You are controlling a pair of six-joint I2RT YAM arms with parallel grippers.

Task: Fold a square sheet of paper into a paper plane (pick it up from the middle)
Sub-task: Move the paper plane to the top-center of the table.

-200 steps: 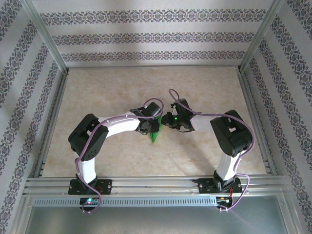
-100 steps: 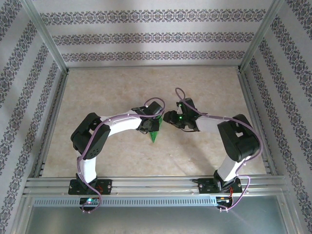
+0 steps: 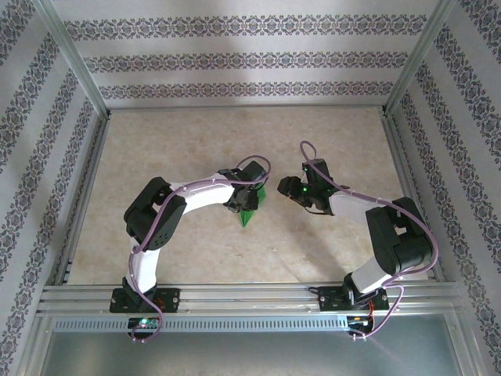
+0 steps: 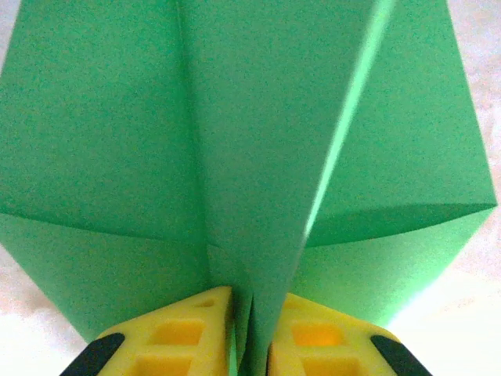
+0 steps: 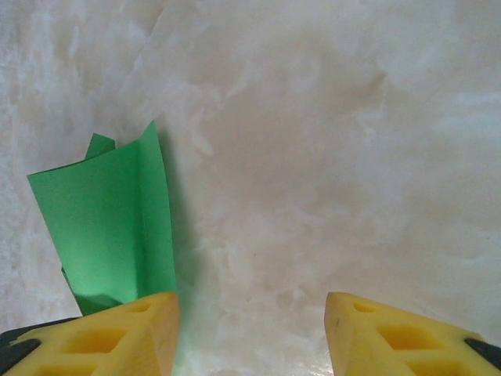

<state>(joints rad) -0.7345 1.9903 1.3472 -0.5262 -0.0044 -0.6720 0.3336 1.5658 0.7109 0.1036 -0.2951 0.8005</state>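
The square sheet of paper now stands folded as a bright green paper plane [image 3: 249, 213] at the table's middle, its pointed end toward the near edge. My left gripper [image 3: 247, 200] is shut on its centre fold. In the left wrist view the yellow fingers [image 4: 188, 329] pinch the layered keel, and the paper plane [image 4: 258, 141] spreads its wings to both sides above them. My right gripper [image 3: 289, 188] hangs open to the right of the plane, apart from it. Nothing lies between its yellow fingertips [image 5: 368, 329]; the green paper [image 5: 109, 227] stands beyond its left finger.
The marble-patterned tabletop [image 3: 329, 141] lies bare behind and to both sides of the arms. Aluminium frame rails [image 3: 235, 294] run along the near edge and up the sides, with patterned walls [image 3: 235, 55] behind.
My right gripper has opened, let go of the paper and drawn back to the right. The left arm has shifted slightly right and kept its grip on the plane.
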